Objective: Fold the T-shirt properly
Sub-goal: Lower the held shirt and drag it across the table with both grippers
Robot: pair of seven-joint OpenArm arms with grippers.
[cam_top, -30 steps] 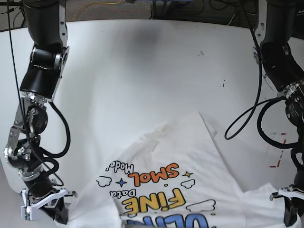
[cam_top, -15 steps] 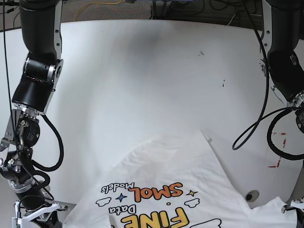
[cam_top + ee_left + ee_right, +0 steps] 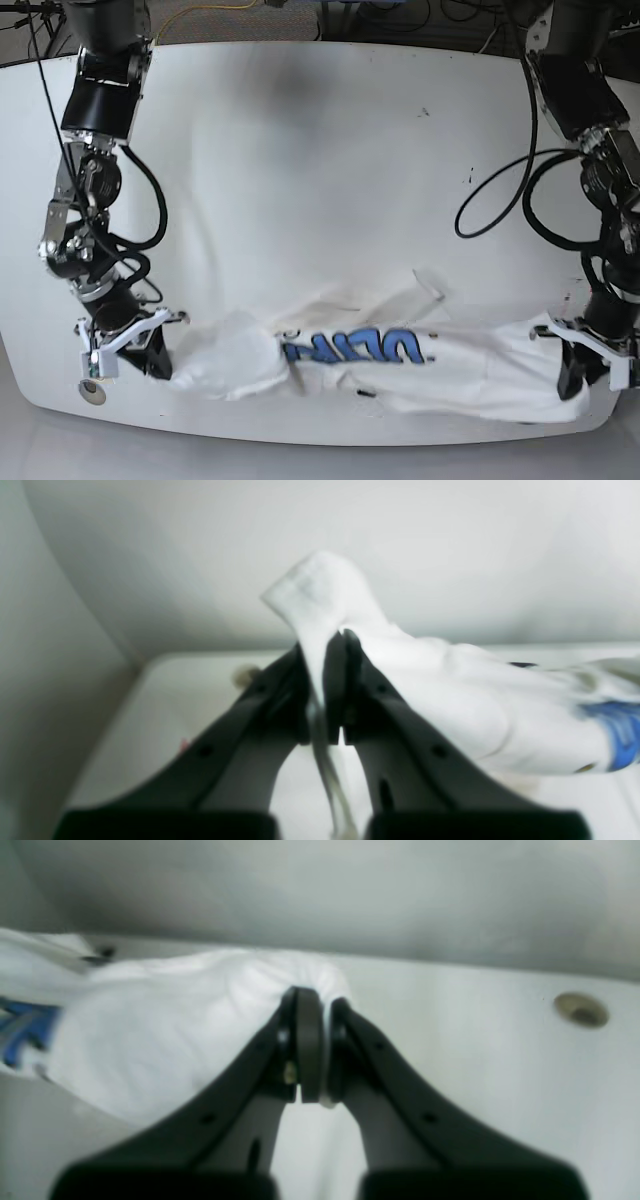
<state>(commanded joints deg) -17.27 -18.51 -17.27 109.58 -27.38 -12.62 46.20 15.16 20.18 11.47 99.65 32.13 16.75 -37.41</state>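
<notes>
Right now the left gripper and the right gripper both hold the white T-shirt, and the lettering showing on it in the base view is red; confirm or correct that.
Correct the color: the lettering is blue, as the base view shows. The rest is right.

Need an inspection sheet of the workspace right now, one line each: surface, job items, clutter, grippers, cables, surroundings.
Surface: white table, small dark marks, round holes near the front corners.
Job items: T-shirt spread between the grippers, not folded into a neat shape; blue lettering partly visible.
Clutter: nothing seen.
Grippers: left gripper and right gripper each closed on T-shirt fabric.
Cables: black cable loops beside the left arm; yellow cable beyond the far edge.
Surroundings: dark floor area behind, grey in front.
</notes>
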